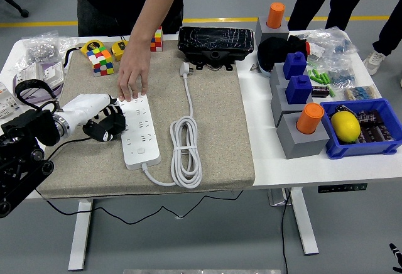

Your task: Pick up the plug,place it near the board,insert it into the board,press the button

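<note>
Now the plug (185, 68) is in the left hand, close to the white board (139, 132), its black cable trailing away. Left hand (103, 123) sits beside the board's left edge, fingers curled, holding the plug. A person's hand (133, 73) presses the board's far end.
</note>
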Action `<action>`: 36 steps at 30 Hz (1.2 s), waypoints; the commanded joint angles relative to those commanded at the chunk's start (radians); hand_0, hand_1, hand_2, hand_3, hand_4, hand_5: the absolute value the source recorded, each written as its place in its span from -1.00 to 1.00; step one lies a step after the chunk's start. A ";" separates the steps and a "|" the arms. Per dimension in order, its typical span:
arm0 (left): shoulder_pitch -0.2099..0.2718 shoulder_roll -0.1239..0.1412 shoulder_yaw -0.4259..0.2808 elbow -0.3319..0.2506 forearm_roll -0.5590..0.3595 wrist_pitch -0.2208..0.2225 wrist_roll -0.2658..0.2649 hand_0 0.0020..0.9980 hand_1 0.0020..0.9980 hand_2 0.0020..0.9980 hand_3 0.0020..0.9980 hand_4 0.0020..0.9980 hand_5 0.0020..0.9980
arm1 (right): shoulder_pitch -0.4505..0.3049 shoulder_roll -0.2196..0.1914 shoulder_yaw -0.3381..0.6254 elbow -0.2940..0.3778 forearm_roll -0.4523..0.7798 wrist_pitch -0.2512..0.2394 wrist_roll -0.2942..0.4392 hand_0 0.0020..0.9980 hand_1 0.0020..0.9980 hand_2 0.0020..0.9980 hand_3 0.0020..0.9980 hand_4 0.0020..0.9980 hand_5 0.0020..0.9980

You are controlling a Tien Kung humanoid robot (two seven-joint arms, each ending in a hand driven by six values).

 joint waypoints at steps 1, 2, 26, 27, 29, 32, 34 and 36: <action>0.000 0.000 0.000 -0.001 0.000 -0.001 0.001 -0.17 0.22 0.22 0.20 0.70 -0.97 | 0.000 0.000 0.000 0.000 0.000 0.000 0.000 0.75 0.69 0.61 0.66 1.00 1.00; -0.001 0.001 0.000 -0.002 0.001 -0.004 0.001 -0.15 0.26 0.22 0.20 0.84 -0.97 | 0.000 0.000 0.000 0.000 0.001 0.000 0.000 0.74 0.69 0.61 0.66 1.00 1.00; -0.002 0.001 -0.008 0.011 -0.068 -0.028 -0.020 0.62 0.82 0.85 0.87 1.00 0.14 | -0.004 0.001 -0.008 0.000 0.010 0.004 -0.003 0.74 0.68 0.61 0.66 1.00 1.00; -0.001 0.000 -0.014 0.010 -0.075 -0.028 -0.022 0.62 0.82 0.85 0.87 1.00 0.14 | -0.004 0.002 -0.008 0.000 0.010 0.004 -0.003 0.74 0.68 0.61 0.66 1.00 1.00; 0.003 -0.003 -0.029 0.009 -0.099 -0.017 -0.029 0.62 0.82 0.85 0.87 1.00 0.14 | -0.004 0.002 -0.008 0.000 0.009 0.004 -0.003 0.74 0.68 0.61 0.66 1.00 1.00; 0.011 -0.009 -0.057 0.005 -0.172 0.021 -0.041 0.87 0.99 0.97 0.93 1.00 1.00 | -0.003 0.002 -0.009 0.000 0.011 0.004 -0.002 0.74 0.68 0.61 0.66 1.00 1.00; 0.018 -0.015 -0.080 -0.001 -0.194 0.048 -0.048 0.87 0.99 0.97 0.93 1.00 1.00 | -0.002 0.002 -0.008 0.000 0.009 0.004 -0.002 0.74 0.68 0.61 0.66 1.00 1.00; 0.033 -0.026 -0.117 -0.013 -0.202 0.083 -0.053 0.87 0.99 0.97 0.93 1.00 1.00 | -0.002 0.002 -0.007 0.000 0.008 0.004 -0.002 0.74 0.68 0.61 0.66 1.00 1.00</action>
